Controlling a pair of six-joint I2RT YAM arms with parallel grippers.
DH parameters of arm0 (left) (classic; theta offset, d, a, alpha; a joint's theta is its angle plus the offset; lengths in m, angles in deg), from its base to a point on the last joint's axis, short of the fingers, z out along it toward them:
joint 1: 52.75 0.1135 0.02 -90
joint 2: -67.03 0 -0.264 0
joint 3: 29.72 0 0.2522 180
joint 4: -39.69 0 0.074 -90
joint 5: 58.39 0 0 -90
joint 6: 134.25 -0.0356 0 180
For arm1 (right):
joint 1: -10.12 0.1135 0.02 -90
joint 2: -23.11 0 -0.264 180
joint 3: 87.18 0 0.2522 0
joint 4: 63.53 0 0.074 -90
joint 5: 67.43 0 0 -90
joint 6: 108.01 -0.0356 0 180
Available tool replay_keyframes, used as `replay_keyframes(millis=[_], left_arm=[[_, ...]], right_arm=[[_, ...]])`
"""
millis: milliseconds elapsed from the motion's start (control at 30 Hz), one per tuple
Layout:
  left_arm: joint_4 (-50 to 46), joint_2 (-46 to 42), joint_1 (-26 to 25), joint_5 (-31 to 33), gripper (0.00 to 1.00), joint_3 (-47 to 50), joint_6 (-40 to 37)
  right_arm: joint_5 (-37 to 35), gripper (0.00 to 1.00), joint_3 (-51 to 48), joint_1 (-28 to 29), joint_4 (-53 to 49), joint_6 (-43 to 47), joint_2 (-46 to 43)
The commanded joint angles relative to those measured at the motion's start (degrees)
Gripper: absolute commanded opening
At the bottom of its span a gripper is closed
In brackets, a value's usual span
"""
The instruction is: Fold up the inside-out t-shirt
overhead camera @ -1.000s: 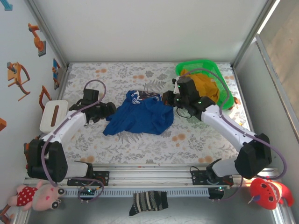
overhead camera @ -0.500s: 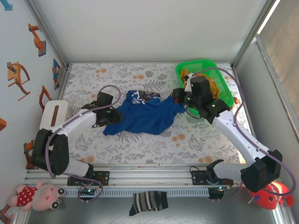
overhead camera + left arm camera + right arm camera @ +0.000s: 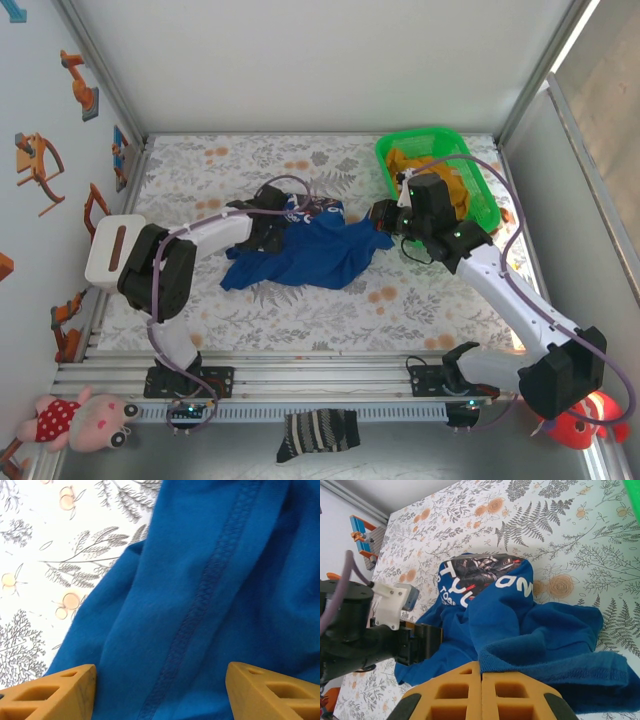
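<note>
- Grippers, two of them: the left gripper (image 3: 161, 672) has its fingers wide apart, and the inside-out t-shirt (image 3: 225, 580) lies between them, not squeezed.
- The right gripper (image 3: 481, 674) is pinched tight on the shirt's edge.
- One blue t-shirt, crumpled in the middle of the flowery table (image 3: 200, 165), between both grippers.
- One green basket (image 3: 482, 195) with one yellow garment (image 3: 410, 162) in it, seen from above.
- Left wrist camera shows a stitched seam (image 3: 210, 580) up close; right wrist camera shows white letters (image 3: 470, 587).
</note>
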State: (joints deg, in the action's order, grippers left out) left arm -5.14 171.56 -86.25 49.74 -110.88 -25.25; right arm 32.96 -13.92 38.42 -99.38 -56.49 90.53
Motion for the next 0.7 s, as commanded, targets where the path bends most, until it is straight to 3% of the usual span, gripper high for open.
replay_keyframes(millis=[0,133,467,667], left_arm=[[-0.49,1.80,-0.62,4.23,0.67,-1.94,-2.75],[0.26,3.39,-0.70,5.67,0.61,-2.44,-2.81],[0.48,2.88,-0.69,8.88,0.27,-3.07,-2.57],[0.38,0.96,-0.62,11.34,0.29,-2.91,-2.87]], right_arm=[[-0.91,0.00,-0.78,-0.26,0.47,-0.37,-1.08],[-0.81,0.00,-0.65,-0.26,0.37,-0.37,-1.36],[-0.99,0.00,-0.36,-0.27,-0.24,-0.19,-1.85],[-0.99,0.00,-0.29,-0.26,-0.24,-0.10,-1.75]])
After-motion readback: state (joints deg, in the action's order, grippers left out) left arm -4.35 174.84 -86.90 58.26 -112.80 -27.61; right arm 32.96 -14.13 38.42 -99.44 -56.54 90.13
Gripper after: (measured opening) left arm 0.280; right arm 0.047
